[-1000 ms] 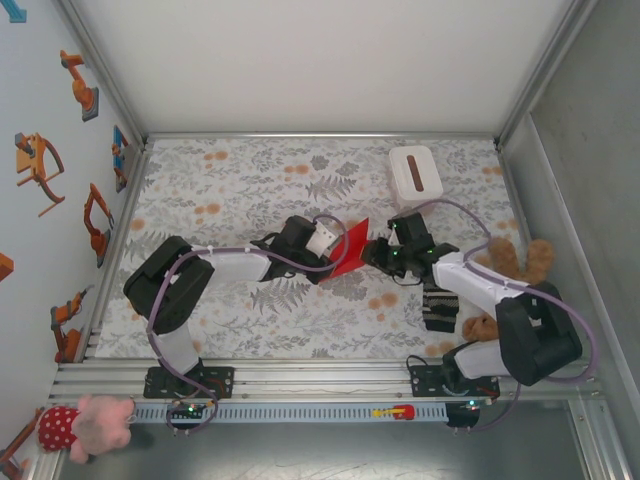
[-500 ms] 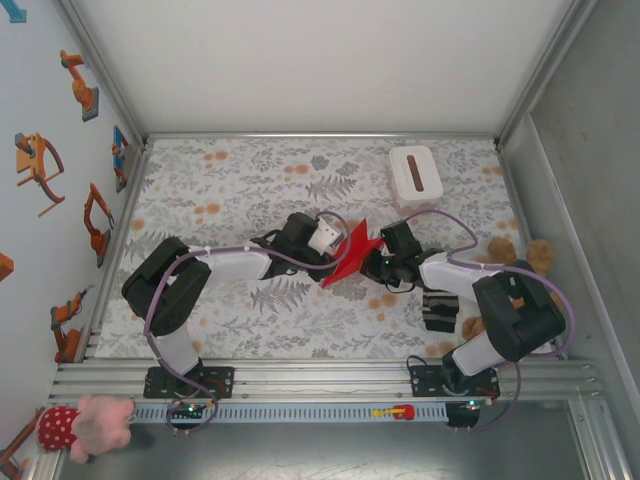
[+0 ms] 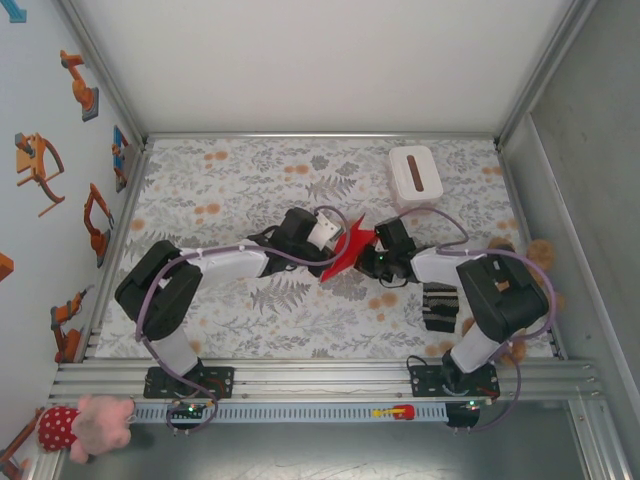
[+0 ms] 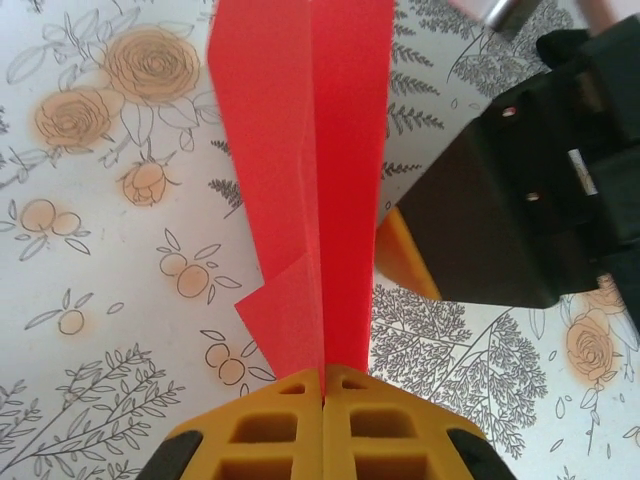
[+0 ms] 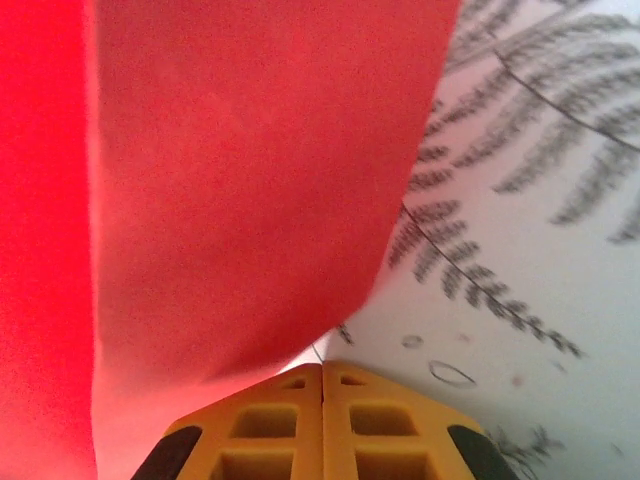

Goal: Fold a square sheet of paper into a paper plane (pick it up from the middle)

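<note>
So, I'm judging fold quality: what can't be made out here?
Red paper outline, top view: too small, between left arm and right arm.
Its far end, left wrist view: cut by top edge.
Its creases, right wrist view: too close, blurred.
Plush toy, top view: partly behind right arm.

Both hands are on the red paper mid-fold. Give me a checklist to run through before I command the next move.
1. Left hand shut on the red paper: ok, it pinches the paper's near end.
2. Right hand shut on the paper: ok, it is closed at the paper's edge.
3. Centre crease formed: ok, it runs straight away from the left hand.
4. Layers lined up: not ok, one flap juts out at lower left.
5. Paper clear of the table: cannot tell.
6. White box out of the way: ok, far right, apart from both hands.
</note>
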Motion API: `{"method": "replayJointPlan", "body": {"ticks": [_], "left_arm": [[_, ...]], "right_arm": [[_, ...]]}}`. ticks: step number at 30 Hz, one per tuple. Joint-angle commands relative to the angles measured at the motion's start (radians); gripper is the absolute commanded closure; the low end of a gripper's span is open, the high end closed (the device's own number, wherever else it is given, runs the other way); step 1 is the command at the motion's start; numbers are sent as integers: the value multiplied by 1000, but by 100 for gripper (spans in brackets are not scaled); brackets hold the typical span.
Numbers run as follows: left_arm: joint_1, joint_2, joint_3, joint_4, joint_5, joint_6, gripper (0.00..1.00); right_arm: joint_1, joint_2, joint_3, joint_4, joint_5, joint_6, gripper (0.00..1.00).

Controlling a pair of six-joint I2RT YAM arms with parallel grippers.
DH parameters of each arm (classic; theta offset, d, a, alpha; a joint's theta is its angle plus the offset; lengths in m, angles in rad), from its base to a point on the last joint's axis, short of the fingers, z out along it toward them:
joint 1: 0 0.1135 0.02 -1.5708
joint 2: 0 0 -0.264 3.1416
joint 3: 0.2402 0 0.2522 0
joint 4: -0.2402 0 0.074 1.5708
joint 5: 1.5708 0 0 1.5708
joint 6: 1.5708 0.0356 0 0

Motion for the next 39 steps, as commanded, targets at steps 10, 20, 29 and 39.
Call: {"method": "replayJointPlan", "body": {"ticks": [10, 20, 29, 39], "left_arm": [[9, 11, 58, -53, 34, 38, 95], [7, 106, 82, -34, 52, 26, 95], [5, 116, 86, -30, 52, 18, 95], [6, 78, 69, -11, 24, 6, 94]], "right_arm": [[7, 165, 68, 272, -37, 49, 97], [-5, 102, 31, 140, 0, 61, 100], [-46, -36, -82, 134, 19, 50, 99], [-60, -86, -61, 120, -26, 59, 90]]}}
